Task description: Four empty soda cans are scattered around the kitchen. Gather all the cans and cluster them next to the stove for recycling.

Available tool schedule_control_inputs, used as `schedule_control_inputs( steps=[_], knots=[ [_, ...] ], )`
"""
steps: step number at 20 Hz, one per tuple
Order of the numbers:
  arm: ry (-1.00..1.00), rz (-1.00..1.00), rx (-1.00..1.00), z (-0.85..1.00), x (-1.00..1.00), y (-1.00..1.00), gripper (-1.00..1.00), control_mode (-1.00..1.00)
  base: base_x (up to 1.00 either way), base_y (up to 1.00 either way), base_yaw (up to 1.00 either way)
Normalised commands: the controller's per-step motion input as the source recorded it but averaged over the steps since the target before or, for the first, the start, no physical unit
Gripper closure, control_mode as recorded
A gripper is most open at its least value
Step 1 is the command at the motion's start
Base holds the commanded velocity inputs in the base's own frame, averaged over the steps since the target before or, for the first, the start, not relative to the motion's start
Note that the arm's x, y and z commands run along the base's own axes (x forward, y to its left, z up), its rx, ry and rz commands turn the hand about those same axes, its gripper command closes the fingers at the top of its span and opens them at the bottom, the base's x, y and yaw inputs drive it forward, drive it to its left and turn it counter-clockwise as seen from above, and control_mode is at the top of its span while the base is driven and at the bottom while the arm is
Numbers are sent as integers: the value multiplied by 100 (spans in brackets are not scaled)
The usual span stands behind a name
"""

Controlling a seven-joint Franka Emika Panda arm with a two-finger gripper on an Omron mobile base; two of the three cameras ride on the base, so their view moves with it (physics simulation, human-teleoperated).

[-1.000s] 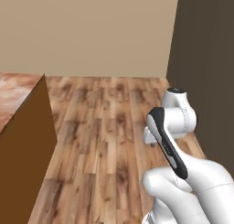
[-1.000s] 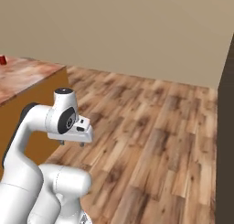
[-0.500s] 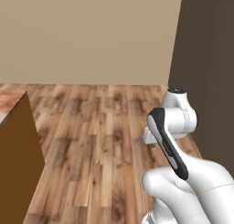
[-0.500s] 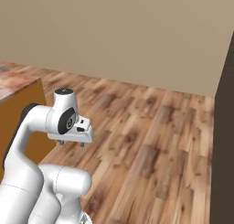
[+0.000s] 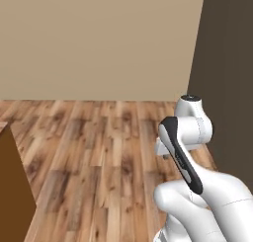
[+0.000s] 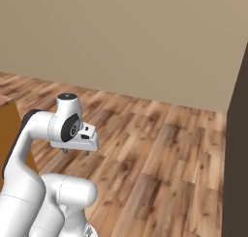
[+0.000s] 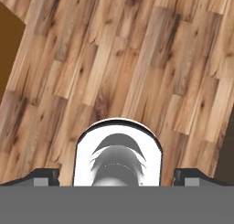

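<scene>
The gripper [image 6: 75, 152] hangs folded over the plank floor [image 5: 108, 152], fingers [image 7: 43, 176] spread wide and holding nothing. No soda can or stove is in sight, so their location cannot be told. Judged from this, gathering remains: find a can.

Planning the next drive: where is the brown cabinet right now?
The brown cabinet sits at the lower left of the left base view, beside the plank floor; it shows again at the left edge of the right base view.

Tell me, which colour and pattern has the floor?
The floor is brown wood planks with darker streaks, clearest in the hand view.
</scene>
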Motion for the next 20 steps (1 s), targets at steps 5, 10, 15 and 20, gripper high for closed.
schedule_control_inputs(
  steps=[5, 10, 15, 20],
  knots=[
    [0, 0, 0, 0, 0, 0, -100, 100, 100, -52, 0],
    [0, 0, 0, 0, 0, 0, -100, 100, 100, -53, 3],
    [0, 0, 0, 0, 0, 0, -100, 100, 100, -49, 21],
    [0, 0, 0, 0, 0, 0, -100, 100, 100, -13, 56]
  ],
)
